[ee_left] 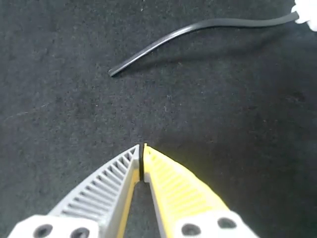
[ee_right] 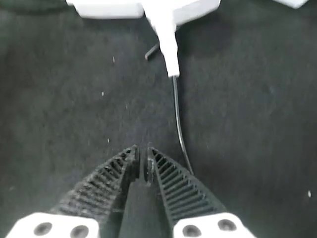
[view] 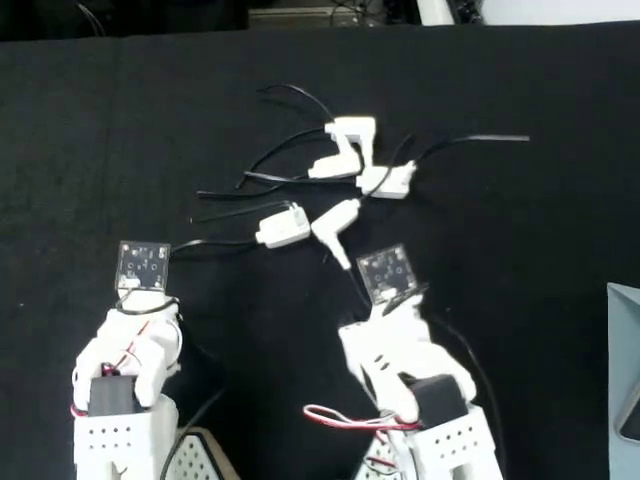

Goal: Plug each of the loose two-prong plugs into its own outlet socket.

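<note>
Several white two-prong plugs and outlet sockets with black cords lie clustered mid-table: a plug (view: 283, 226), a plug (view: 336, 220), a socket (view: 388, 180), and a joined pair (view: 345, 145) farther back. My left arm (view: 130, 350) sits at the near left, its gripper (ee_left: 142, 149) shut and empty above bare cloth, short of a loose cord end (ee_left: 110, 73). My right arm (view: 400, 360) sits near centre. Its gripper (ee_right: 142, 151) is shut and empty, just short of the nearer plug (ee_right: 167, 29), beside that plug's cord (ee_right: 179, 119).
Black cords (view: 250, 180) trail left and back from the cluster, one reaching far right (view: 490, 139). A pale box (view: 626, 360) stands at the right edge. Red and white wires (view: 340, 418) loop at the right arm's base.
</note>
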You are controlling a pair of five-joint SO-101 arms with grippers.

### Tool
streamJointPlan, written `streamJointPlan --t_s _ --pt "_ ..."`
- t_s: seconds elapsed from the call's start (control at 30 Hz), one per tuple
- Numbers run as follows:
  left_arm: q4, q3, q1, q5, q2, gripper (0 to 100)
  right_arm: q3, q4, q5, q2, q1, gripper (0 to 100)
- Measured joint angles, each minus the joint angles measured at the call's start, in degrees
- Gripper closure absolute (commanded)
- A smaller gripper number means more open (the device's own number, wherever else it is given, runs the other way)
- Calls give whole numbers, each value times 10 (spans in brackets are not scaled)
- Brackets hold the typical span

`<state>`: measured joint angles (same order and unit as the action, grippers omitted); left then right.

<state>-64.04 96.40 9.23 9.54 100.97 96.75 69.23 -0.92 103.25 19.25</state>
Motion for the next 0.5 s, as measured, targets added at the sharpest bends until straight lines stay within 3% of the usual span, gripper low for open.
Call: streamJointPlan --t_s 0.4,0.5 --pt "0 0 1 0 0 968 0 47 0 0 0 985" --pt "0 0 39 0 0 967 0 47 0 0 0 985"
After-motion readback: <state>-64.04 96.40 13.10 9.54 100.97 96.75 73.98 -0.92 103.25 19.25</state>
